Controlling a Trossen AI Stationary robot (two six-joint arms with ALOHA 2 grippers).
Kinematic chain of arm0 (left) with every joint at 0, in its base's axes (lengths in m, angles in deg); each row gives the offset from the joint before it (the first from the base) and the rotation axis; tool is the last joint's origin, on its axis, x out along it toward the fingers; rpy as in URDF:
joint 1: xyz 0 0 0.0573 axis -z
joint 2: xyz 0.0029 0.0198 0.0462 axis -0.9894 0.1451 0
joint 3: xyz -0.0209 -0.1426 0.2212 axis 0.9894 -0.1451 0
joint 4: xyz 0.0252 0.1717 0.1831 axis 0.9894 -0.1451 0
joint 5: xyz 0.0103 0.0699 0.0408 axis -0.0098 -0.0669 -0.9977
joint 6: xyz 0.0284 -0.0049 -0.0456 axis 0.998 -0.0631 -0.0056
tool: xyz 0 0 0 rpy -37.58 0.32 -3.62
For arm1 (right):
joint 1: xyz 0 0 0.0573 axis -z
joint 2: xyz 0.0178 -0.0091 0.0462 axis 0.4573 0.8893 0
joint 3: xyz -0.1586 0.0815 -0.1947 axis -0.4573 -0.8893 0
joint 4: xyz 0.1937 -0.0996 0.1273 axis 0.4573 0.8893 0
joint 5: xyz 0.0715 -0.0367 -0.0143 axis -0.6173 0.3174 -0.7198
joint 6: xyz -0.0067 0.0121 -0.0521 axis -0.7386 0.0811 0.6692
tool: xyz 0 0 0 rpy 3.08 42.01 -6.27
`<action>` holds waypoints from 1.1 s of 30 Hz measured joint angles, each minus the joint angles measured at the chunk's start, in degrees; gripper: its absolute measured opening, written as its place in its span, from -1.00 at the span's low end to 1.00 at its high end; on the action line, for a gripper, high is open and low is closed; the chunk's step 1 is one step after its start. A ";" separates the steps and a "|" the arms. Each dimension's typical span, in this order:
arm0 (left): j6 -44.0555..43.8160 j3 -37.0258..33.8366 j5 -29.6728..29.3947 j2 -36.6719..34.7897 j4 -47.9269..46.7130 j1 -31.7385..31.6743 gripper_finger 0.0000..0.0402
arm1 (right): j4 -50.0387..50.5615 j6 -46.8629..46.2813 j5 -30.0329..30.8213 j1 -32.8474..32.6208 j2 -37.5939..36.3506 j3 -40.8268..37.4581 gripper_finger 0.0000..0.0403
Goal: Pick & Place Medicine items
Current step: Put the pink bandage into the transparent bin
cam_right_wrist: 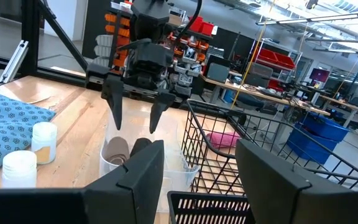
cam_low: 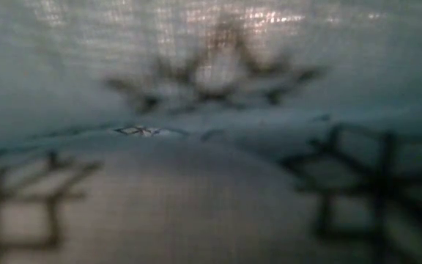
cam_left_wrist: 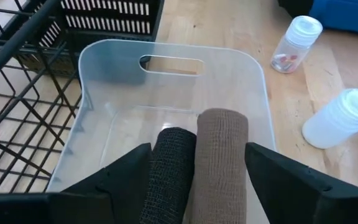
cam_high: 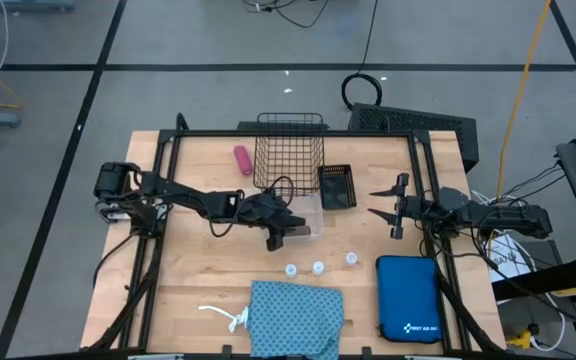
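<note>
My left gripper (cam_high: 280, 232) is open over a clear plastic bin (cam_left_wrist: 104, 81) at the table's middle. A brown roll (cam_left_wrist: 221, 155) and a dark roll (cam_left_wrist: 169, 168) lie side by side in the bin, between and below its fingers. From the right wrist view the left gripper's fingertips (cam_right_wrist: 135, 129) stand just above the rolls (cam_right_wrist: 128, 149). The pink roll (cam_high: 241, 160) lies on the table left of the wire basket. Three vials (cam_high: 318, 267) stand in front of the bin. The teal cloth (cam_high: 296, 318) with its white string lies at the near edge. My right gripper (cam_high: 374, 203) is open and empty right of the bin.
A tall wire basket (cam_high: 290, 150) stands behind the bin, with a small black basket (cam_high: 336, 186) to its right. The blue zip case (cam_high: 408, 298) lies at the near right. The teal cloth (cam_low: 211, 88) covers the whole low view. Bare wood lies left of the bin.
</note>
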 joint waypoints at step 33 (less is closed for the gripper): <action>-16.67 -1.95 -28.91 -25.00 -25.34 -20.91 0.34 | -0.02 0.00 0.00 0.00 -0.02 -0.01 -0.05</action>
